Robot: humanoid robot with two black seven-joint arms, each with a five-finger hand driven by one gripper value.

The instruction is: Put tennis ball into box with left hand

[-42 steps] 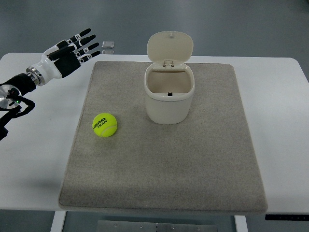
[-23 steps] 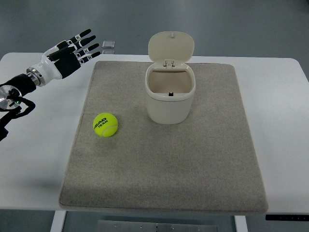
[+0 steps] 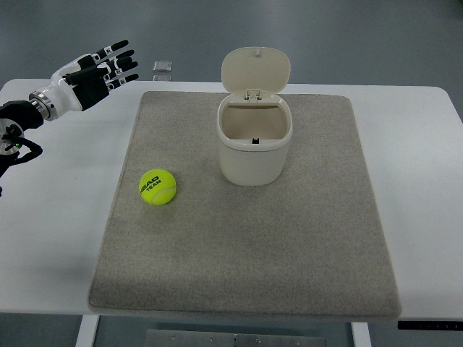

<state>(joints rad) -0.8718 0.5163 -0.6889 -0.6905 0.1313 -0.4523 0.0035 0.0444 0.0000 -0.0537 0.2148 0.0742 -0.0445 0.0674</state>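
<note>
The tennis ball (image 3: 157, 186) bears black print reading "HEAD" with "TEAM" beneath it, on its upward-facing side. No other text, number or sign can be read on anything else in view.

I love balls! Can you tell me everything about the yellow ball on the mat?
The fuzzy yellow-green tennis ball is round, with a curved white seam and small black print on top. It sits alone on the left part of the grey felt mat, left of the cream plastic bin. Nothing else touches it.
</note>
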